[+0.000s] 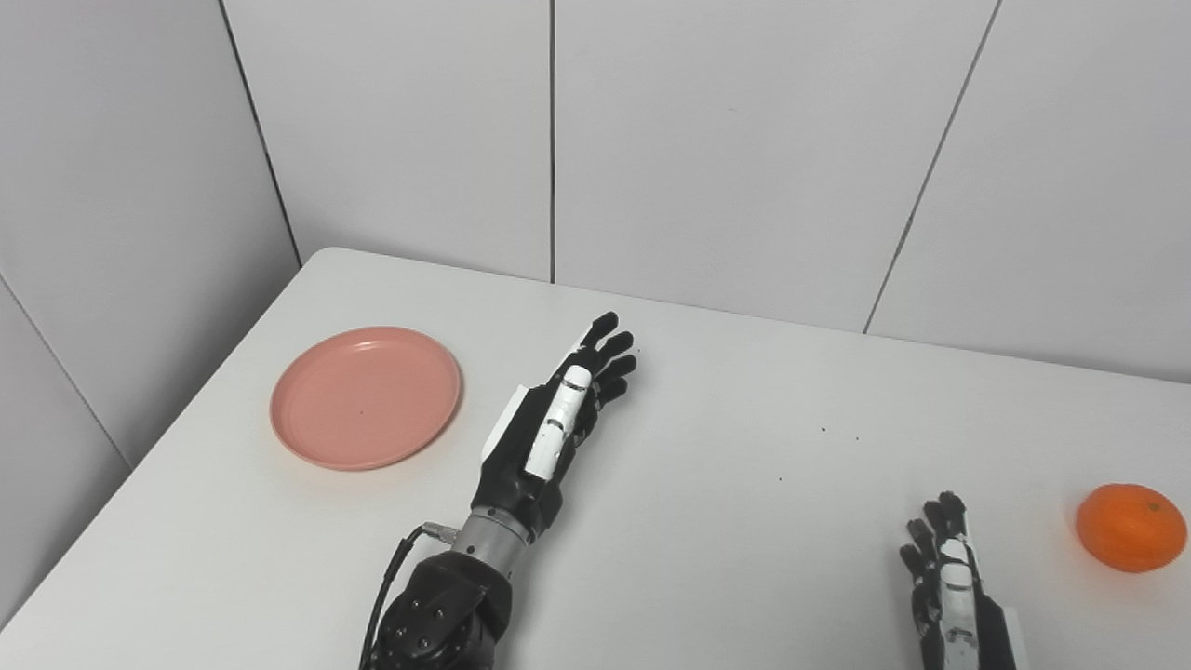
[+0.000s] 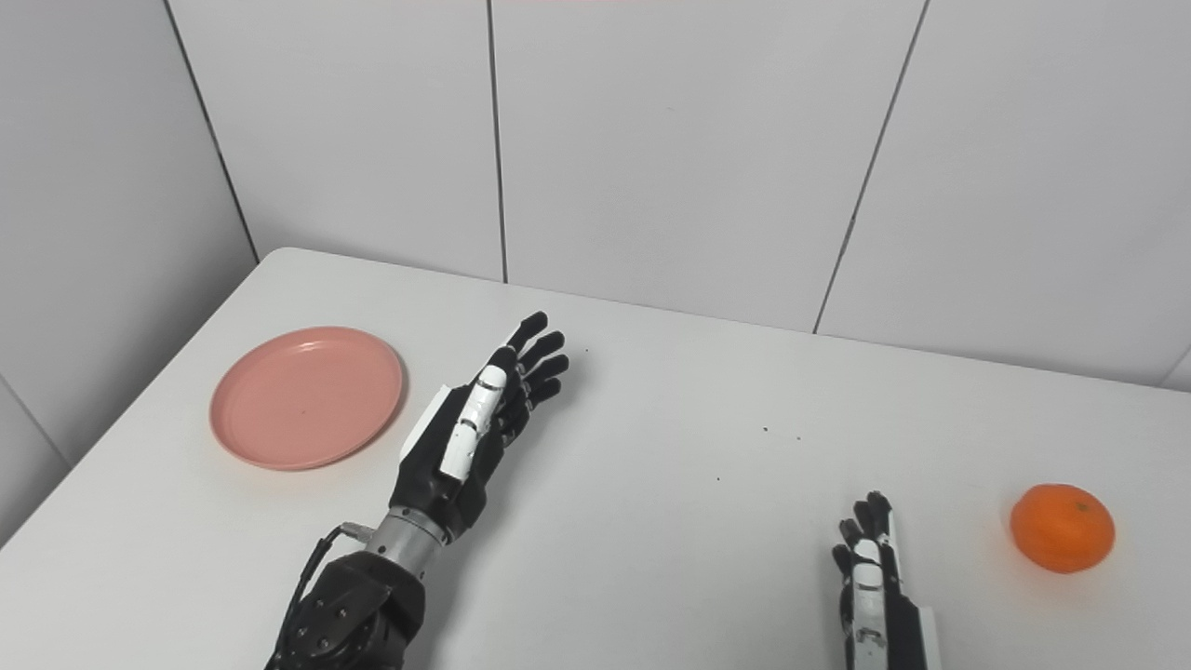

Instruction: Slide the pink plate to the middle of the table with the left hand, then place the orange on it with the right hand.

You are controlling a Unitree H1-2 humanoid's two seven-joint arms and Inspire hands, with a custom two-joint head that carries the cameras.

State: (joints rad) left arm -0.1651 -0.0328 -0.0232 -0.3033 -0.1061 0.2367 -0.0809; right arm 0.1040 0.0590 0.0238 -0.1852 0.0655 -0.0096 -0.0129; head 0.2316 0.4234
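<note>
Sitting at the desk's (image 1: 707,521) left side, the pink plate (image 1: 366,397) is untouched, with the left hand (image 1: 558,419) just beside it, fingers spread, empty. Far right, the orange (image 1: 1130,527) waits near the open right hand (image 1: 949,577). A careless sideways push could tip the plate's rim or send it off the edge.

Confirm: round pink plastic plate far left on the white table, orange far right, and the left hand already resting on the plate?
Not quite. The left hand is open beside the round pink plastic plate, apart from it on its right, not on it; the left eye view shows the gap. The rest holds: plate far left on the white table, orange far right.
</note>
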